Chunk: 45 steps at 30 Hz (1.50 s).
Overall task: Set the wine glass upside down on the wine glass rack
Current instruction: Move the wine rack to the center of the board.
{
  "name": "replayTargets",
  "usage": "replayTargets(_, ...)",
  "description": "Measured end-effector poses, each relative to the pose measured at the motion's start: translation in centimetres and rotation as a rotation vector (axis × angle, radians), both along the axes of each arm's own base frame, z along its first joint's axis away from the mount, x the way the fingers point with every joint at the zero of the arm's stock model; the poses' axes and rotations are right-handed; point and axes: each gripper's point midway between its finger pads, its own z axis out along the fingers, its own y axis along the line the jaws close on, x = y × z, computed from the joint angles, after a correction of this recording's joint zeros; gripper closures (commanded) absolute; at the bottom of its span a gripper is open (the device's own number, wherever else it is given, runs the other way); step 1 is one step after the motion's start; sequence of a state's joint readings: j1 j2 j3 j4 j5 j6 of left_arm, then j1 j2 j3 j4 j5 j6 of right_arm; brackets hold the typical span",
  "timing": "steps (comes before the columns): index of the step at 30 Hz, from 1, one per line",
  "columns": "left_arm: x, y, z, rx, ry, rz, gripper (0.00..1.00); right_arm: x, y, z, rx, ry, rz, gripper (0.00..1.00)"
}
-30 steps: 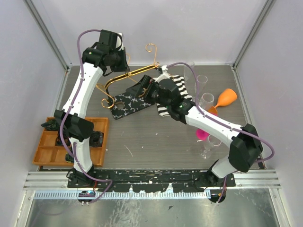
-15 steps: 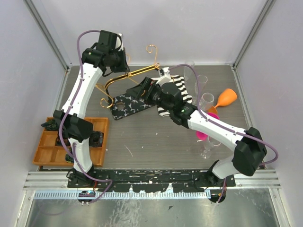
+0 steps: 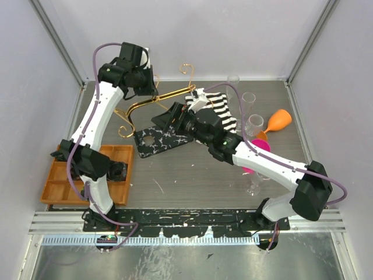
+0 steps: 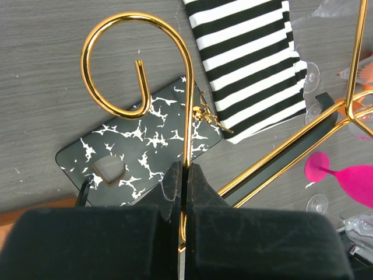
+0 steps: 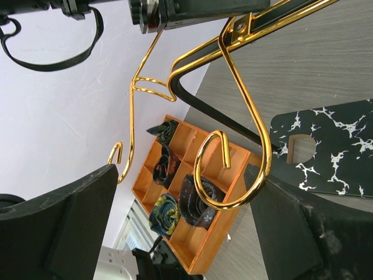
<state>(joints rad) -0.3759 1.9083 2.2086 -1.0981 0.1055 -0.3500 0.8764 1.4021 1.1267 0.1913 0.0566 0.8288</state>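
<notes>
Now the left gripper (image 4: 185, 192) pinches the gold rack (image 4: 187, 116) above its black base (image 4: 145, 146), and the right gripper (image 5: 180, 224) stands open beside it. The glasses (image 3: 254, 123) stand far right; more work on the rack seems next.

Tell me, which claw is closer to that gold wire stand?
Left. The left gripper is shut on the gold wire stand, clamping its upright wire just below a curled hook. The right gripper is open around another hook, apparently not touching it.
</notes>
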Motion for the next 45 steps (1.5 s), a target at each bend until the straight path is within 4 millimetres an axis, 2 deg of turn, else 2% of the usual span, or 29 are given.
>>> replayTargets(7, -2.3, 0.3, -0.1, -0.002, 0.014, -0.004, 1.0, -2.3, 0.1, -0.2, -0.01, -0.01, 0.017, 0.05)
replayTargets(12, -3.0, 0.3, -0.1, -0.006, 0.014, -0.003, 0.97, -3.1, 0.3, -0.3, -0.023, -0.014, 0.018, 0.05)
replayTargets(21, -3.3, 0.1, -0.3, -0.017, 0.02, 0.006, 0.7, -3.2, -0.3, -0.4, -0.04, -0.027, -0.009, 0.0)
replayTargets(27, -3.4, 0.5, -0.5, -0.004, 0.025, 0.022, 0.46, -2.9, -1.7, 0.1, -0.063, -0.054, -0.061, 0.0)
replayTargets(30, -3.6, 0.5, -0.2, -0.001, 0.026, 0.018, 0.36, -2.5, -2.7, 0.4, -0.091, -0.061, -0.1, 0.0)
replayTargets(37, -3.8, 0.4, 3.2, -0.029, -0.042, 0.015, 0.23, -2.8, -4.9, 0.8, -0.157, -0.094, -0.144, 0.0)
replayTargets(38, -3.8, 0.3, 3.7, -0.035, -0.054, 0.012, 0.06, -2.9, -5.3, 0.8, -0.17, -0.102, -0.147, 0.0)
replayTargets(39, -4.0, 0.3, 4.2, -0.041, -0.066, 0.008, 0.01, -3.0, -5.6, 0.8, -0.187, -0.109, -0.148, 0.0)
replayTargets(45, -5.8, 1.3, 6.7, -0.052, -0.14, 0.002, 0.02, -3.8, -8.6, 0.1, -0.313, -0.129, -0.17, 0.0)
